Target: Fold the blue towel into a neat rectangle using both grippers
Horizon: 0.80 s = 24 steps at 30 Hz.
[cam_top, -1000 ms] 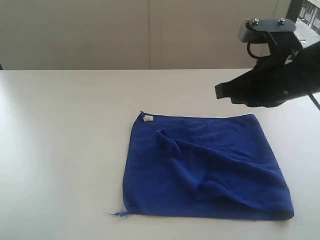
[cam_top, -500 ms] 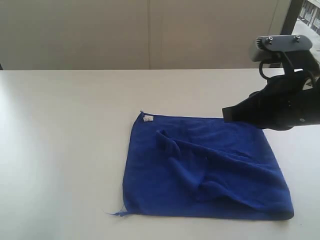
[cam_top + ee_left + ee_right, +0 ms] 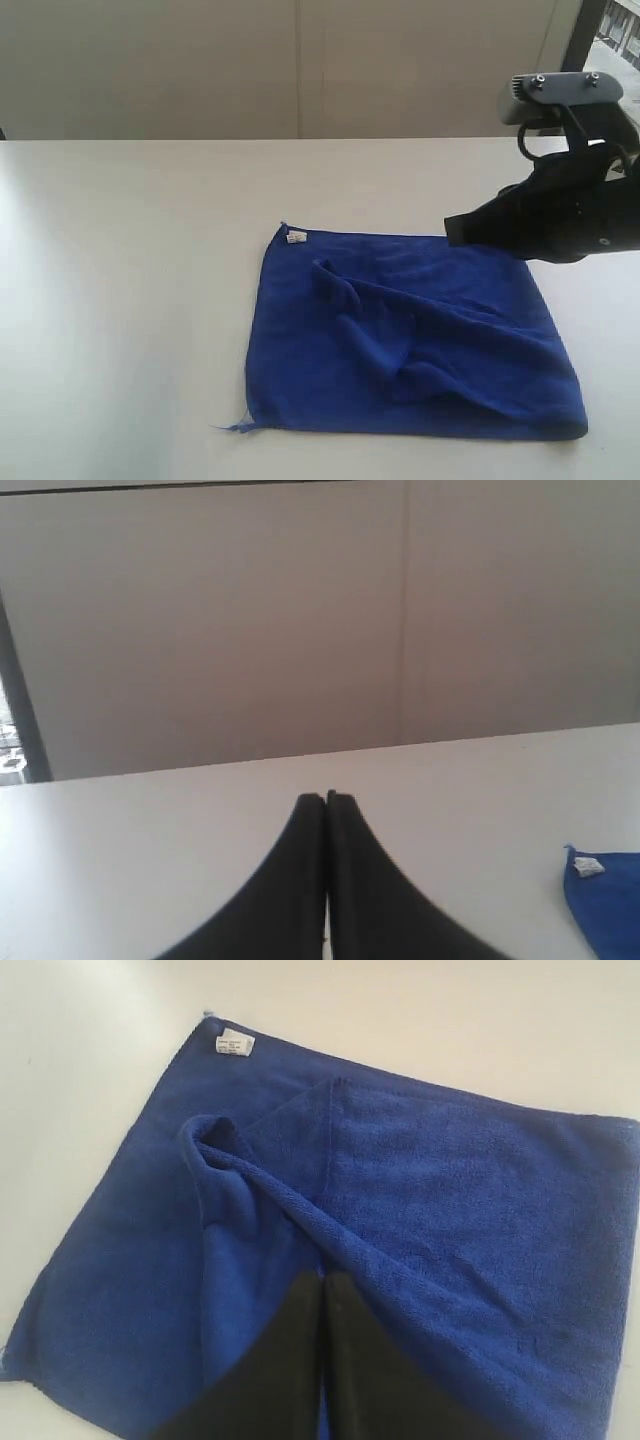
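The right tool point(image 3: 322, 1278), its black fingers pressed together on nothing, hangs above the deep-blue rectangular microfibre towel point(image 3: 420, 340), which lies rumpled below it on the pale flat bench point(image 3: 130, 300). The left tool point(image 3: 326, 798), likewise pressed together, sits well away from the towel. Both should probably spread, pinch neighbouring corners and lift evenly. One towel, two tools, one white tag point(image 3: 296, 237).
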### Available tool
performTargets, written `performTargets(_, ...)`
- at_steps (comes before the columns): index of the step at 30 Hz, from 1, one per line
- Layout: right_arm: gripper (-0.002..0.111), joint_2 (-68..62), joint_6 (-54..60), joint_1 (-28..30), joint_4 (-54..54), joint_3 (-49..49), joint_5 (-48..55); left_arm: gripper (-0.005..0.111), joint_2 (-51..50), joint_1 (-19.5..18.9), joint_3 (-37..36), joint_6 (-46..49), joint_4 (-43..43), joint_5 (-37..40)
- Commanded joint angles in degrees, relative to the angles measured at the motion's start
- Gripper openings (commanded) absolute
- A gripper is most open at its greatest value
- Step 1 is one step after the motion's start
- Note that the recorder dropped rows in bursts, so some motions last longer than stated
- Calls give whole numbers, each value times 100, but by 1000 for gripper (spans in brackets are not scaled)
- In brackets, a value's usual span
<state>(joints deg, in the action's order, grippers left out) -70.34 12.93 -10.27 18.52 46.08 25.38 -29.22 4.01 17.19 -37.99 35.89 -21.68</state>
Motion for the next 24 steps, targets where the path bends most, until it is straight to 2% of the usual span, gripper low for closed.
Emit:
performTargets(1,0,44,33,1,57,-105,26,0,-1792,14,1213,-2944,3491,-781)
performTargets(3,4,44,33,1,137,-176,43,0,-2594,14,1822,-4045,4945,-1253)
performTargets(6,16,-22,233,1,463,-340,43,0,-3502,14,2584,-4765,6094,-1752)
performTargets(10,35,-203,834,1,1129,-503,-2,0,-4468,14,3481,-5251,6405,-2377)
performTargets(12,39,-327,1074,1,1417,-547,-100,0,-4900,78,3855,-5375,6405,-2549)
performTargets(17,40,-763,2008,1,2378,-546,-281,0,-5714,741,4512,-5416,6405,-1897)
performTargets(20,40,-1021,2354,1,2670,-546,-363,2,-6184,1194,4888,-4837,6405,-1149)
performTargets(22,40,-1171,2354,1,2670,-546,-464,12,-6460,1457,5159,-4486,6405,-677)
performTargets(24,40,-1290,2383,1,2695,-546,-590,29,-6728,1686,5434,-4362,6405,-251)
